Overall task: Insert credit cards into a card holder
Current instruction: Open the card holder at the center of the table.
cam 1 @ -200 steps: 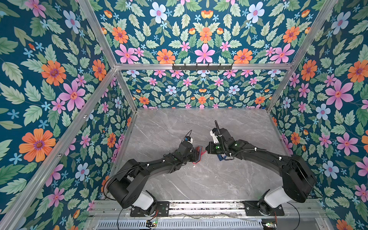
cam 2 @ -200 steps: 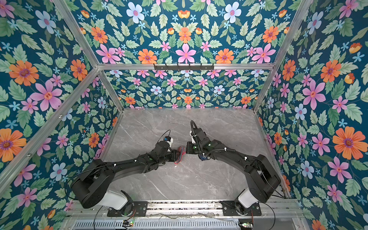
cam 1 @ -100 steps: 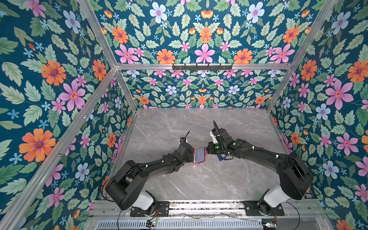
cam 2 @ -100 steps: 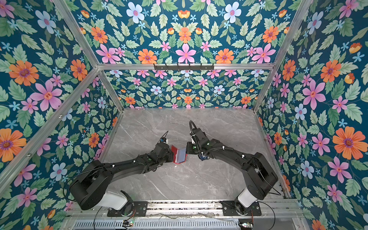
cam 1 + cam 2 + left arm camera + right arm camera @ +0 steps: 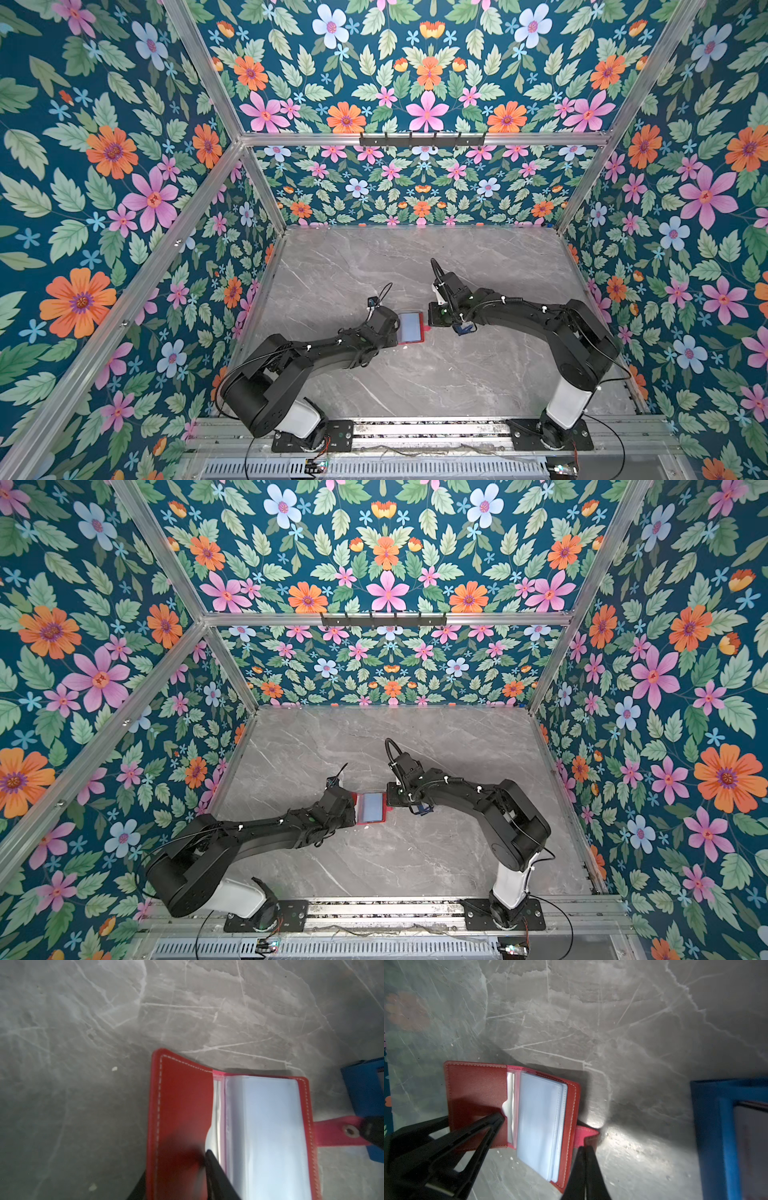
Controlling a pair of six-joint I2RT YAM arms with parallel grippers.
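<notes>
The red card holder [image 5: 411, 328] [image 5: 372, 808] lies open on the grey table between both arms, its clear sleeves [image 5: 266, 1126] facing up. My left gripper [image 5: 176, 1165] [image 5: 474, 1120] is open and straddles the loose cover [image 5: 477, 1088], one finger on its inner face, the other under its outer edge. My right gripper [image 5: 584, 1148] [image 5: 369, 1132] is shut on the end of the snap tab [image 5: 336, 1132]. One pale credit card [image 5: 751, 1147] lies in the blue tray; others are hidden.
The blue tray [image 5: 708, 1126] [image 5: 464, 329] sits just beyond the tab, under the right arm's wrist. Flowered walls close in the marble table [image 5: 415, 257] at the left, right and back. A metal rail [image 5: 415, 428] runs along the front edge.
The card holder has opened out: a second ago only a thin red edge showed between the grippers, now the cover is spread and the sleeves face up. The right gripper has stayed on the tab.
</notes>
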